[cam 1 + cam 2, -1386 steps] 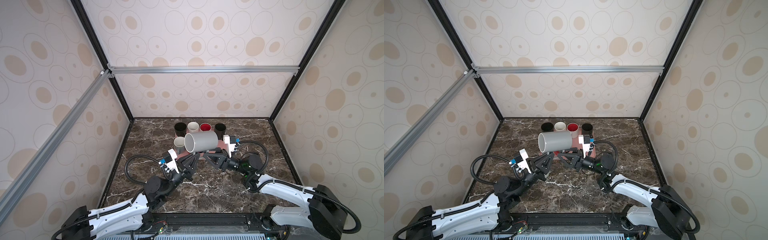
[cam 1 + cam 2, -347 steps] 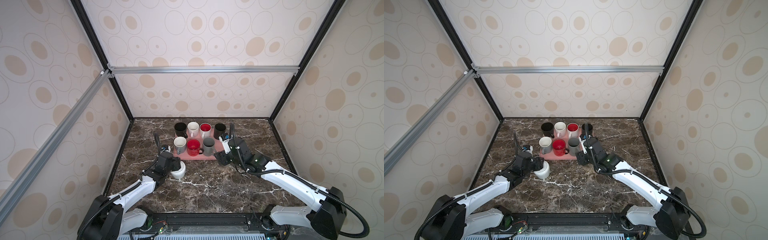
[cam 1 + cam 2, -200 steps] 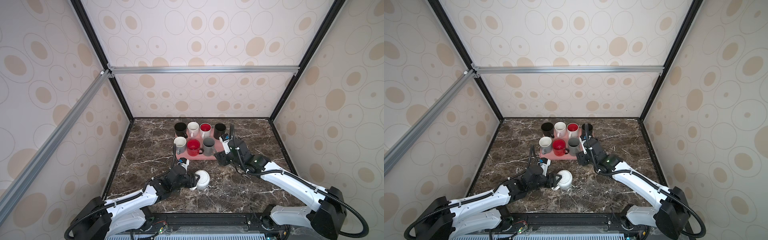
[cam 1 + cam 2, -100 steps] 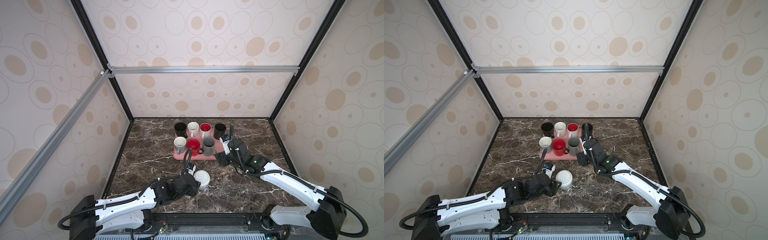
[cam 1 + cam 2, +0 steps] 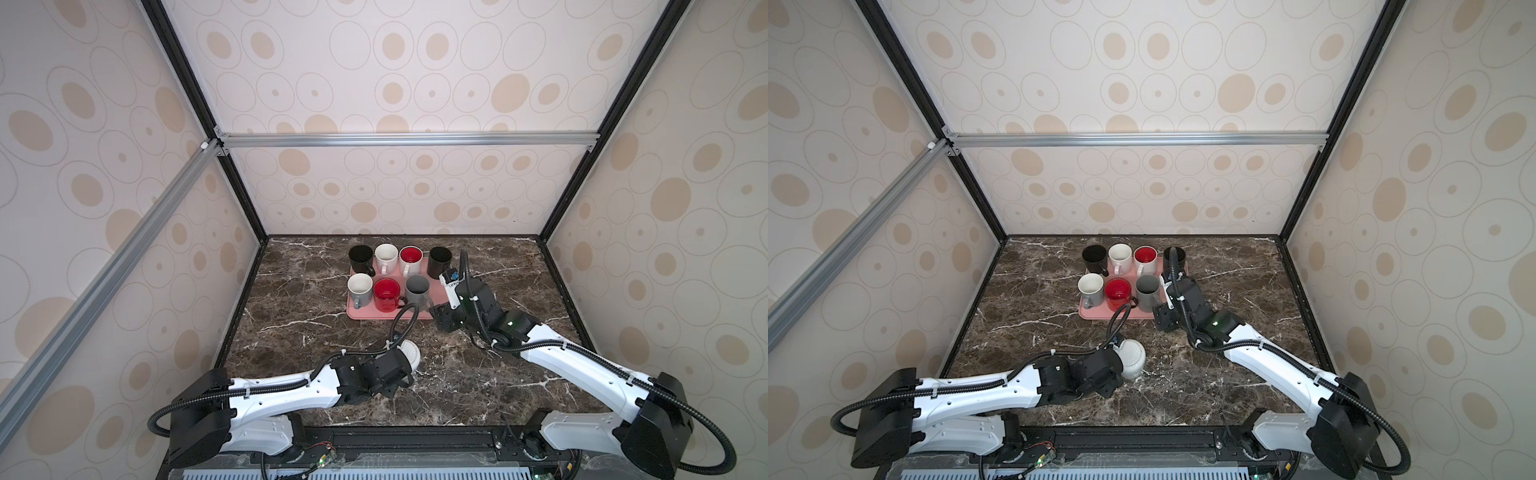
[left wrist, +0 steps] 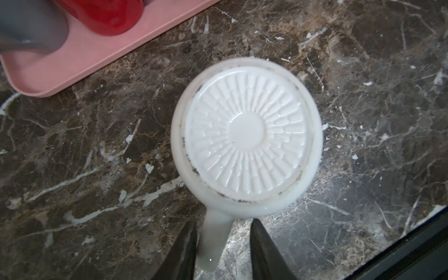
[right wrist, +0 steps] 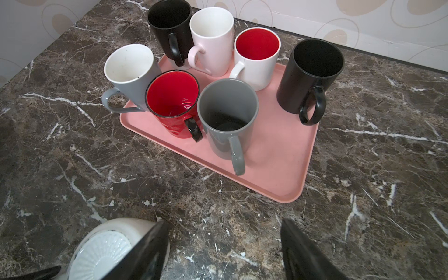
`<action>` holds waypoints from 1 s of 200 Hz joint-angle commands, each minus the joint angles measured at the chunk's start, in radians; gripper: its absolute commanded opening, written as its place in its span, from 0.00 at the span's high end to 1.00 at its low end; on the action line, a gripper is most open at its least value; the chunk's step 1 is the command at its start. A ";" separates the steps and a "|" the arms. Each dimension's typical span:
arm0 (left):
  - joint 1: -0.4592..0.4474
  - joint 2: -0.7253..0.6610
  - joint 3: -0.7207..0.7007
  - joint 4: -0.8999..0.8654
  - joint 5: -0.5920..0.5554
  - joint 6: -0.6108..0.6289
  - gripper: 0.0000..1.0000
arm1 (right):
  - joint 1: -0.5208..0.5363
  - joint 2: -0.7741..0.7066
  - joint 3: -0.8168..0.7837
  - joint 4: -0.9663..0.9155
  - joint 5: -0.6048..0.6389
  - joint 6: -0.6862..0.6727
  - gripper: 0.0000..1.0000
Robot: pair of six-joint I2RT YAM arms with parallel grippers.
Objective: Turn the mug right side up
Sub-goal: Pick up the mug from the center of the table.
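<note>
Mug (image 5: 1133, 358) is upside down on the table (image 5: 1187, 399), about mid-width, on the near side of the tray (image 7: 278, 155) and apart from it. Ribbed base faces up, rim flat on the marble. Handle (image 6: 213, 242) points back at the left arm, which I'd guess is why that arm comes in low and angled steeply down: the handle is the only lever for rolling the mug over, since the body looks too wide for those jaws. Left gripper (image 6: 223, 221) is partly open and astride the handle. One finger looks to touch it and the other shows a gap, so no firm hold yet, though the wrist view is soft there and I can't be sure. Right gripper (image 7: 221, 252) hangs wide open and empty over bare marble by the tray's near right corner, just far-right of the mug, probably parked to steady it or take a handover. Seven mugs stand upright on or at the tray. The grey mug (image 7: 228, 116) is nearest, handle sticking out toward the near edge. The black mug (image 7: 312, 72) at far right sits on the tray's edge or just off it. Obstacles: tray rim and that grey handle if the flip swings far; the right gripper's finger close by the mug; the left arm's cable (image 5: 405, 320) looping up over the tray's near edge. Near side and right of the mug look free.
</note>
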 commanded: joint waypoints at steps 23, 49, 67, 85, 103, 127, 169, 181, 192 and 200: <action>0.017 0.044 0.041 -0.005 -0.011 0.047 0.71 | 0.008 0.000 -0.012 0.008 0.007 0.003 0.25; 0.033 0.045 0.044 0.016 -0.008 0.063 0.66 | 0.007 -0.004 -0.013 0.005 0.009 0.004 0.25; 0.040 0.051 0.046 0.031 -0.009 0.078 0.67 | 0.007 -0.006 -0.013 0.005 0.009 0.004 0.25; 0.043 0.068 0.053 0.042 -0.009 0.092 0.73 | 0.008 -0.005 -0.012 0.005 0.009 0.002 0.25; 0.043 0.089 0.062 0.037 -0.012 0.104 0.77 | 0.007 -0.006 -0.012 0.005 0.011 0.002 0.25; 0.042 0.088 0.058 0.041 -0.024 0.116 0.83 | 0.008 -0.010 -0.013 0.003 0.010 0.002 0.25; 0.043 0.069 0.047 0.068 -0.040 0.146 0.97 | 0.008 -0.010 -0.011 0.003 0.008 0.009 0.25; 0.043 0.065 0.045 0.075 -0.046 0.153 1.00 | 0.008 -0.016 -0.012 0.004 0.009 0.012 0.25; 0.043 0.053 0.041 0.083 -0.050 0.158 1.00 | 0.008 -0.020 -0.012 0.004 0.013 0.014 0.25; 0.042 0.045 0.037 0.090 -0.055 0.160 1.00 | 0.008 -0.025 -0.012 0.004 0.016 0.018 0.25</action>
